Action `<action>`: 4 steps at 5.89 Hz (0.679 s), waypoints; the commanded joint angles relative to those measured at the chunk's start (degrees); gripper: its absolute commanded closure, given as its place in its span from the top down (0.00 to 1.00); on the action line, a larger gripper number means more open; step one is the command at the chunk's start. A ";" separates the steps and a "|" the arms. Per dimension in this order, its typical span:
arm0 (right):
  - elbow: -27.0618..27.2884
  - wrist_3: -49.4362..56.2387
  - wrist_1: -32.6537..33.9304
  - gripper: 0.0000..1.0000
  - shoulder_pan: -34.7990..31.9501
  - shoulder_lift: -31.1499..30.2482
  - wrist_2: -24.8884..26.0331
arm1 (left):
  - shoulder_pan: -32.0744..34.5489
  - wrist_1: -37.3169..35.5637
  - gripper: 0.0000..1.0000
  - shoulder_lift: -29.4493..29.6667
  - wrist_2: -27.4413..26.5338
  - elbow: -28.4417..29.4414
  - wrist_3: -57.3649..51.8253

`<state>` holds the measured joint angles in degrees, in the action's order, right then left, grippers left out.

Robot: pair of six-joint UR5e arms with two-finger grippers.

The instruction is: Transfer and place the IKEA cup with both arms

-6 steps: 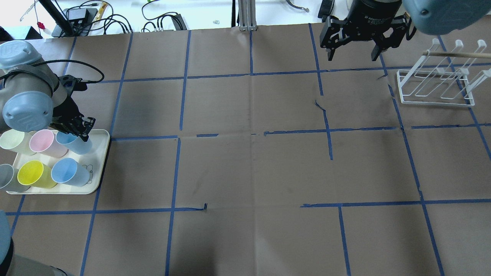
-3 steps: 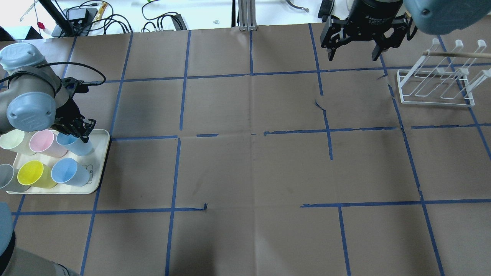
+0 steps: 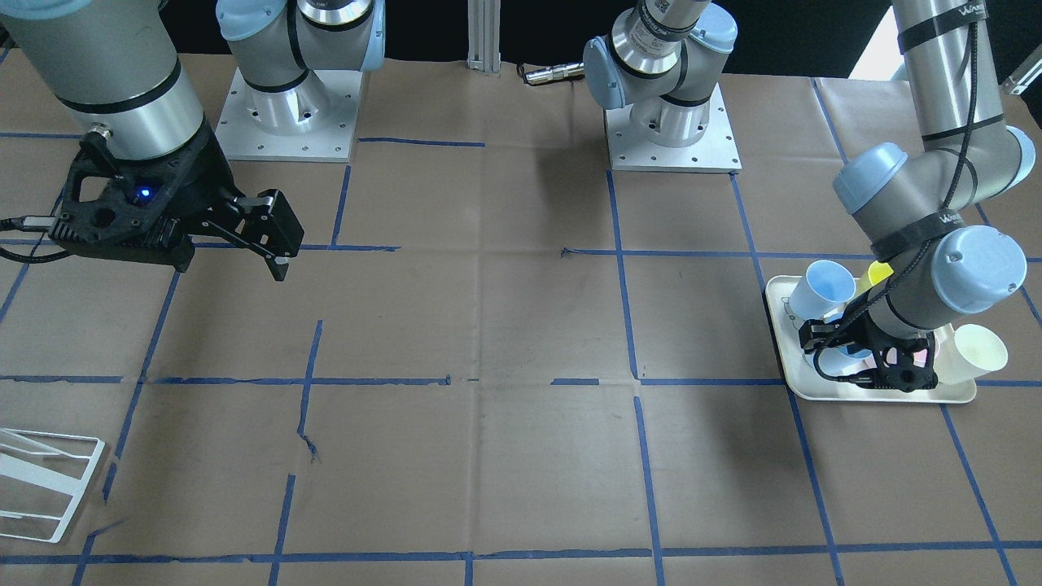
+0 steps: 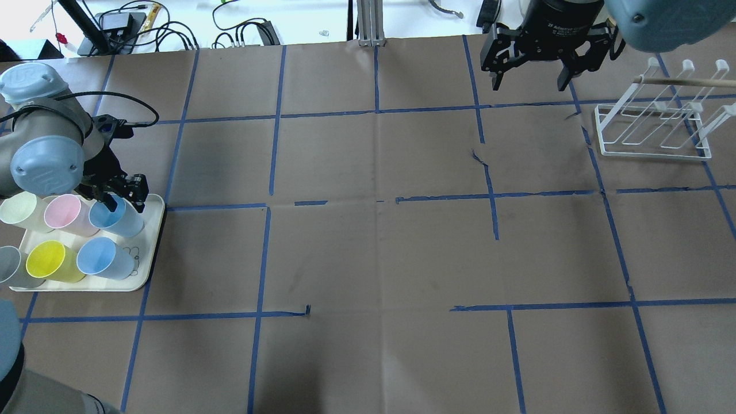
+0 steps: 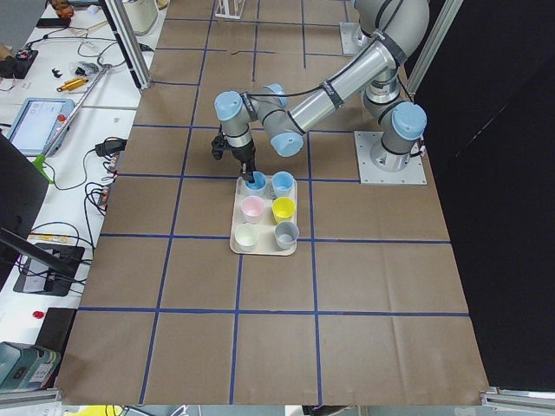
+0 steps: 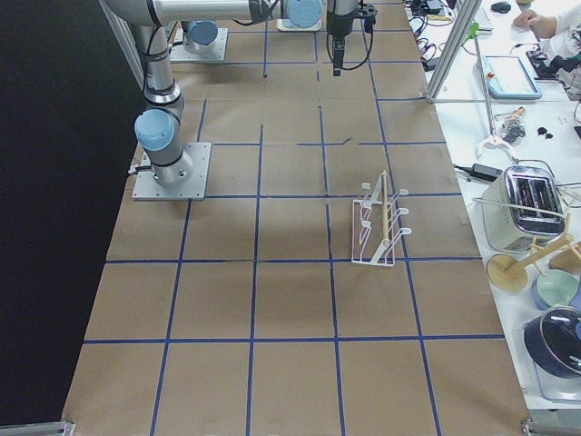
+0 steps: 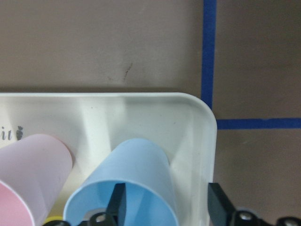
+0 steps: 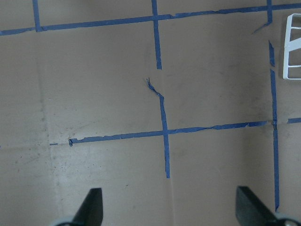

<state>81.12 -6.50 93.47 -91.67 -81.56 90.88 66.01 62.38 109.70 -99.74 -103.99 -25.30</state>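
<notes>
A pale-blue IKEA cup (image 4: 118, 217) stands in the far right corner of a cream tray (image 4: 150, 253). It also shows in the left wrist view (image 7: 136, 165). My left gripper (image 4: 123, 200) is open and straddles the cup's rim. In the left wrist view (image 7: 164, 207), one finger is inside the cup and the other is outside, over the tray's edge. A second identical blue cup (image 4: 103, 259) stands nearer on the tray. My right gripper (image 4: 527, 86) is open and empty, hanging high over the far right of the table.
The tray also holds a pink cup (image 4: 66, 213), a yellow cup (image 4: 49, 260), a cream cup (image 4: 20, 210) and a grey cup (image 4: 8, 265). A white wire rack (image 4: 655, 129) stands at the far right. Brown paper with blue tape lines covers the table.
My left wrist has shifted slightly, and more of the blue cup's opening shows beside the fingers. The right gripper has barely moved.
</notes>
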 commanded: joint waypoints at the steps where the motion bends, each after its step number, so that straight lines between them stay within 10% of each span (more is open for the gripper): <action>1: 0.00 0.00 0.13 1.00 0.00 0.00 0.52 | 1.21 7.86 0.98 -4.02 -0.02 3.42 0.16; 4: 0.00 0.44 -0.04 1.00 0.35 0.00 0.09 | 9.09 24.17 0.98 -13.26 5.16 11.16 6.88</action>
<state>81.12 -6.15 93.45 -91.36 -81.56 91.25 71.41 83.24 98.93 -96.18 -94.94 -22.14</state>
